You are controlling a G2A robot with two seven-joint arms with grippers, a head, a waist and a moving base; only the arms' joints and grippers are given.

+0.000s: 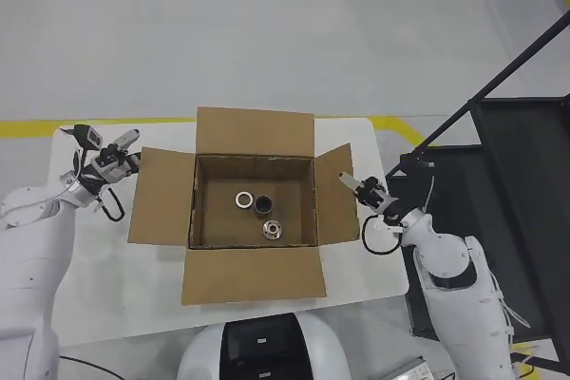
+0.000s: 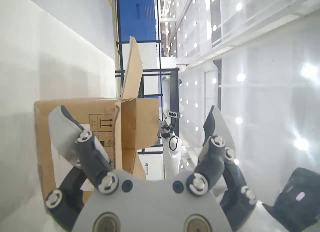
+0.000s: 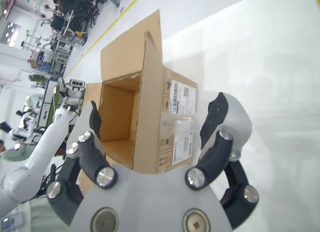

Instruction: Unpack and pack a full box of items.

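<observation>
We hold our left gripper [image 2: 137, 120] and right gripper [image 3: 157, 107] spread wide and empty, flanking the open box [image 1: 256, 133] on the table [image 1: 104, 285]; three small round items [image 1: 264, 203] lie inside.

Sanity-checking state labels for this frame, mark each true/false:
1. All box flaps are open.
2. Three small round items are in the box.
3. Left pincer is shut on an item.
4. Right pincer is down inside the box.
1. True. The box has all four flaps spread outward.
2. True. Three small round items lie close together on the box floor.
3. False. The left pincer is open and empty, off to one side of the box.
4. False. The right pincer is open and outside the cavity, by the opposite side flap.
</observation>
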